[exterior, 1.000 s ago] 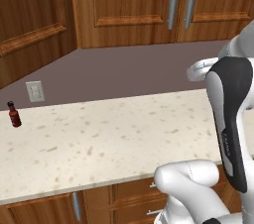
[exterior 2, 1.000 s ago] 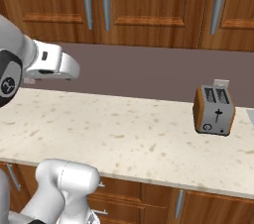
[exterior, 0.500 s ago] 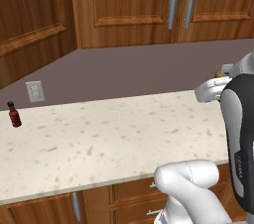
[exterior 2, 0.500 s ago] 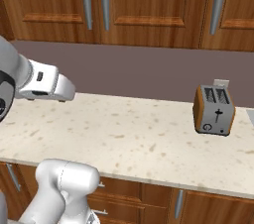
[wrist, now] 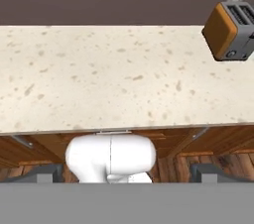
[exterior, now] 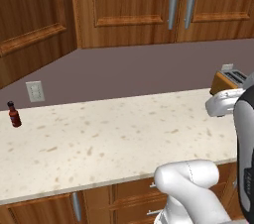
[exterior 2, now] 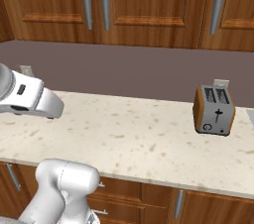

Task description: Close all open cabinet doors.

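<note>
At the far left of the left base view, one tall reddish-brown cabinet door [exterior: 30,25] stands shut. The doors [exterior: 124,5] beside it lie flush, with paired silver bar handles [exterior: 173,0]. In the right base view the row of doors [exterior 2: 149,5] also looks shut. My gripper [wrist: 126,172] is open: its dark fingertips [wrist: 47,172] sit far apart with nothing between them. It points down at the speckled counter [wrist: 99,69], well away from any door.
An orange and grey toaster [exterior 2: 214,110] stands at the counter's right, also seen in the hand view as the toaster [wrist: 230,32]. A small dark sauce bottle [exterior: 14,114] stands at the far left, by a wall outlet [exterior: 34,90]. Drawer fronts [exterior 2: 129,193] run below the counter.
The arm has swung down and to the right in the left base view, uncovering the toaster. In the right base view its white wrist has sunk lower. The doors and counter items have not moved.
</note>
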Robot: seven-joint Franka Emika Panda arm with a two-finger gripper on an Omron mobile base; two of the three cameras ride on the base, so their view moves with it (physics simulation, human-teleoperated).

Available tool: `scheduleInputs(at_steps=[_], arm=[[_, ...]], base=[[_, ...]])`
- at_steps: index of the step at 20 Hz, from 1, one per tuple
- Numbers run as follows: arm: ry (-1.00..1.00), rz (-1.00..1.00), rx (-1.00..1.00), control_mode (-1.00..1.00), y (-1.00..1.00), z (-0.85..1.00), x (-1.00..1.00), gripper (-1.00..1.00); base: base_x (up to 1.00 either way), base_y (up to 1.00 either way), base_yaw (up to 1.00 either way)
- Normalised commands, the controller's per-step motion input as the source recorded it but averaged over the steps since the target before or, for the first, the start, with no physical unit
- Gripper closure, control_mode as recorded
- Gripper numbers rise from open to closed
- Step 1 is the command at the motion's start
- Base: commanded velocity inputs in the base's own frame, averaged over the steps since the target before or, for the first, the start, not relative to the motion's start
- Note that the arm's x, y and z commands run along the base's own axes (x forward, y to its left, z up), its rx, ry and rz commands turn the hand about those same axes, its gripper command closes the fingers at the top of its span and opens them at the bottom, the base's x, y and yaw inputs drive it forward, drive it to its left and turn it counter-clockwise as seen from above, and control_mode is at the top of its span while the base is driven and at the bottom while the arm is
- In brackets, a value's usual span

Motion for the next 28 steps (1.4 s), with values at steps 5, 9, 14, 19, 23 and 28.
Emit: scheduleInputs(at_steps=[5,9,14,19,23,28], arm=[[0.12,0.0,0.08,-1.0,0.0,0.0,-0.24,-1.0],[0.03,0.0,0.01,-1.0,0.0,0.0,-0.17,-1.0],[0.0,0.0,0.0,-1.0,0.0,0.0,-0.03,-1.0],[0.0,0.0,0.0,1.0,0.01,0.0,-0.02,-1.0],[0.0,0.0,0.0,1.0,0.0,0.0,0.0,-1.0],[0.0,0.0,0.0,1.0,0.0,0.0,0.0,-1.0]], base=[[0.0,0.0,0.0],[0.0,0.0,0.0],[0.0,0.0,0.0],[-0.08,0.13,0.0],[-0.51,0.5,0.0],[-0.58,0.96,0.0]])
